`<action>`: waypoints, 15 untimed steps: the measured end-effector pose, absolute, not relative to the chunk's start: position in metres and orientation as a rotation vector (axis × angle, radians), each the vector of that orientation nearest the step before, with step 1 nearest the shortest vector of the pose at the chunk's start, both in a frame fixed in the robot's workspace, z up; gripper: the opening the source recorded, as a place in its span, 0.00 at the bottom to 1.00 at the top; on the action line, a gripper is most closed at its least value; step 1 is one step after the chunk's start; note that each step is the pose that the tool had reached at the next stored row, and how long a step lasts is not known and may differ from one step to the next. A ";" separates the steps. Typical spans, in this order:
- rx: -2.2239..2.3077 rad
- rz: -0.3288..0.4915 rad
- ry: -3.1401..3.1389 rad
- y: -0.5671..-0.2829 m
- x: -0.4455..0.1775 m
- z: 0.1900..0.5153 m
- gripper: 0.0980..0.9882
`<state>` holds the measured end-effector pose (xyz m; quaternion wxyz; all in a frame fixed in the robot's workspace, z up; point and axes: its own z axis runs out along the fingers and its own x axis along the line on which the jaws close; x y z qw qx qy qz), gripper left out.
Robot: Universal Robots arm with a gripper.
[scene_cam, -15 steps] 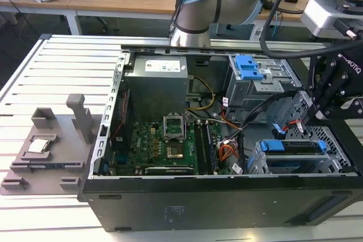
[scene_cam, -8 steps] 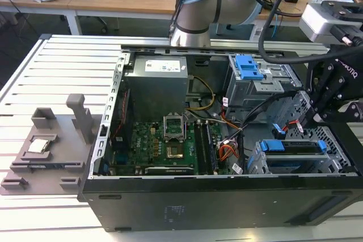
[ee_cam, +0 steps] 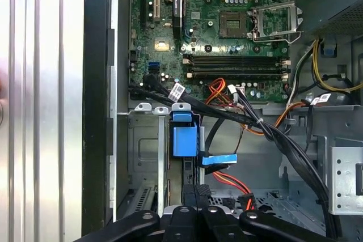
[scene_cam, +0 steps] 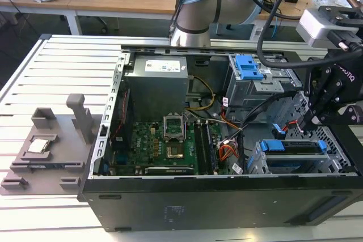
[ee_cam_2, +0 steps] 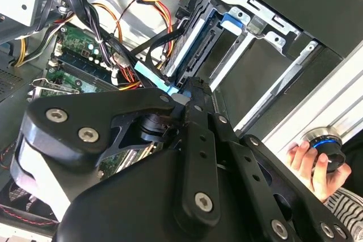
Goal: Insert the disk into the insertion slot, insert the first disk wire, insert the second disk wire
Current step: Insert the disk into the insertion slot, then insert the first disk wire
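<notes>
The gripper (scene_cam: 307,122) hangs over the case (scene_cam: 170,208) at the exterior view's right end, its fingers (ee_cam: 188,198) drawn together in both wrist views. A flat blue wire (ee_cam: 218,160) ends right at their tips; whether they pinch it cannot be told. Just past them the disk (ee_cam: 184,138) sits inside the slot (ee_cam: 144,145), blue bracket outward. Black cables (ee_cam: 249,118) cross the cage, with the motherboard (ee_cam: 227,38) beyond. In the second wrist view, a hand (ee_cam_2: 309,165) grips a blue-ringed knob (ee_cam_2: 329,148) outside the case.
</notes>
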<state>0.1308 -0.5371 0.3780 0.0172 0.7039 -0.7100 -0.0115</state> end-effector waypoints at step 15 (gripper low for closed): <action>2.187 -0.036 -2.206 -0.537 0.131 0.378 0.29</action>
